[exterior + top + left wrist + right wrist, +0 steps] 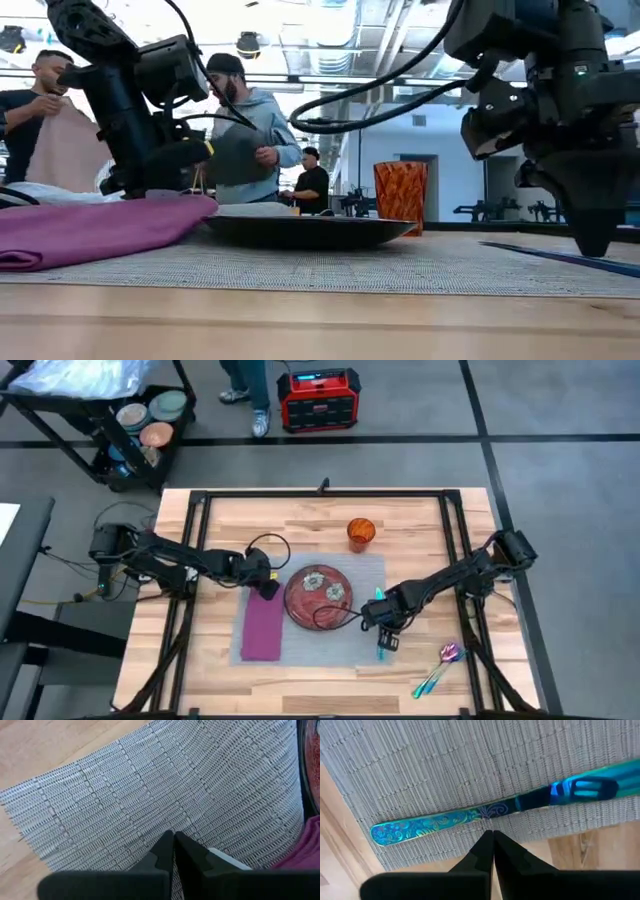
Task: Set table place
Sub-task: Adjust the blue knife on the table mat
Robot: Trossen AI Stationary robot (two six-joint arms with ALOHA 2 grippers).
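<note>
one blue patterned metal utensil [485,815] laid on the grey woven fabric placemat [370,645] — right gripper [388,622] jaws clenched, empty — next grab the blue utensil off the placemat, i'd guess.

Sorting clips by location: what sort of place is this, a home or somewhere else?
Likely a robotics lab or workshop, not a home: the table sits on a bare grey floor, people stand among equipment behind it, and a red case and a cart of dishes stand nearby.

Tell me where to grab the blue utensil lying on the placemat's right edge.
Grip the blue utensil at the narrow middle of its handle, coming straight down, fingers across its width. It lies flat on the grey placemat, so only its thin sides offer purchase.
</note>
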